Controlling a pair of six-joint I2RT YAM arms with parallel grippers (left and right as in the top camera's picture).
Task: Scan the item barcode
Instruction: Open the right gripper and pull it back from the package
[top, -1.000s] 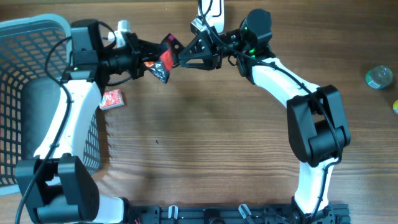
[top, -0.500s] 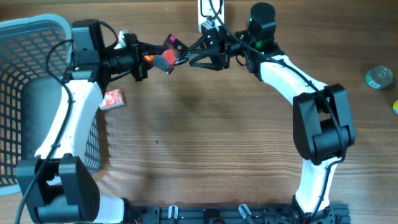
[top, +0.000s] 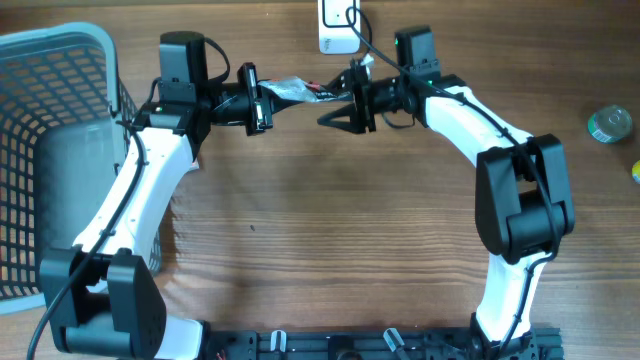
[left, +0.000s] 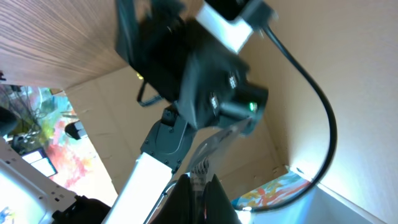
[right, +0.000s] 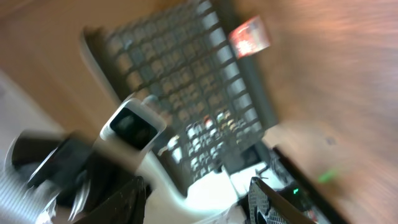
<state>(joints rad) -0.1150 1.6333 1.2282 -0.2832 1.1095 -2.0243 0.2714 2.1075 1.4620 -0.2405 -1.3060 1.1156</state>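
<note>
Beside the far scanner (top: 338, 22), the left gripper (top: 262, 97) pinches a silvery packet (top: 295, 89); the right gripper (top: 335, 108) gapes empty. The right wrist view shows a red sachet (right: 250, 36) by the basket (right: 186, 93).

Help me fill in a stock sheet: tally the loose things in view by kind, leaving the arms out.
basket: 1
packets: 2, a silvery packet in the left gripper and a red packet beside the basket
white scanner: 1
round greenish thing: 1
cut-off item at the right edge, kind unclear: 1
Total: 6
</note>
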